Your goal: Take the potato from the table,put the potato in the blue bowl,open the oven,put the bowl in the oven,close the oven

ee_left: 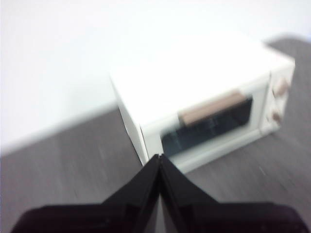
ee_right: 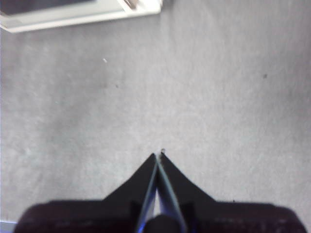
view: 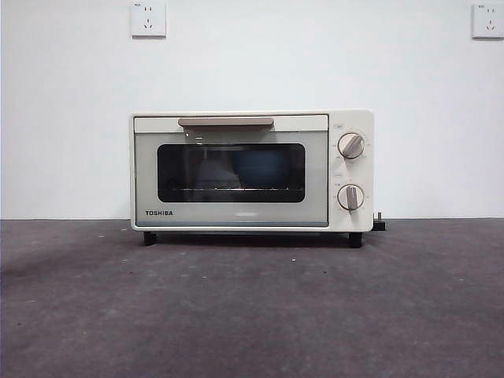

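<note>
Cream-white Toshiba toaster oven (view: 250, 171) stands shut on the surface (view: 252, 307). Left gripper (ee_left: 159, 160) and right gripper (ee_right: 158, 158): jaws closed, empty. Confirm full door seating before retracting.

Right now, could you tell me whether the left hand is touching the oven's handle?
Apart. In the left wrist view the left hand, jaws shut, sits well short of the oven, with its handle farther off and bare.

Right gripper (ee_right: 158, 156) hovering over bare desk (ee_right: 204, 97)
Its jaws are meeting at the tips; the oven (ee_right: 73, 14) edge is showing well apart.
</note>
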Motion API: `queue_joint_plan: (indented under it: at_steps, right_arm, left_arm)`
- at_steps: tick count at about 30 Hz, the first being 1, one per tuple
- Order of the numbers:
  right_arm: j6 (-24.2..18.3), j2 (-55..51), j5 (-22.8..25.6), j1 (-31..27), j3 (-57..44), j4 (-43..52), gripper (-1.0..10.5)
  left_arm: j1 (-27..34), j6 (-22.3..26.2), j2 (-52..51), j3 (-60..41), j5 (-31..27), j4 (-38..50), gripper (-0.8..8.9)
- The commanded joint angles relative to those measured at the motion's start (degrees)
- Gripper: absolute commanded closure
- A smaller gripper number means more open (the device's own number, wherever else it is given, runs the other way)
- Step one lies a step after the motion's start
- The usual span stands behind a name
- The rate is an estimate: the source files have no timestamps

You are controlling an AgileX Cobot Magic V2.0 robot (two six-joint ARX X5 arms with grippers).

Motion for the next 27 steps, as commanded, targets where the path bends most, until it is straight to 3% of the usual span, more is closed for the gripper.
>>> queue_joint_plan:
  at_steps: [1, 7, 10, 13, 20, 27]
  right_arm:
    - [-0.4, 2.7, 0.3, 0.0, -0.3, 0.3, 9.5]
    - [-0.4, 8.1, 0.3, 0.0, -0.3, 0.5, 9.5]
    - [-0.4, 10.3, 0.3, 0.0, -0.3, 0.7, 9.5]
    - [-0.4, 11.8, 0.3, 0.0, -0.3, 1.5, 9.5]
    - [-0.4, 13.2, 0.3, 0.0, -0.3, 9.5, 9.5]
    - [-0.4, 13.2, 0.3, 0.0, -0.3, 22.5, 9.5]
  left_arm:
    - [0.5, 1.5, -6.7, -13.4, -0.3, 13.4, 8.18]
    - [2.4, -3.5, -20.9, -36.7, -5.9, 27.9, 8.18]
    - [4.0, -5.9, -26.8, -45.0, -9.2, 28.6, 8.18]
    - [4.6, -6.0, -31.3, -51.0, -9.1, 28.7, 8.18]
    - [5.4, -6.8, -39.7, -59.1, -9.1, 28.7, 8.18]
    - [6.2, -7.8, -42.8, -60.9, -10.7, 27.0, 8.18]
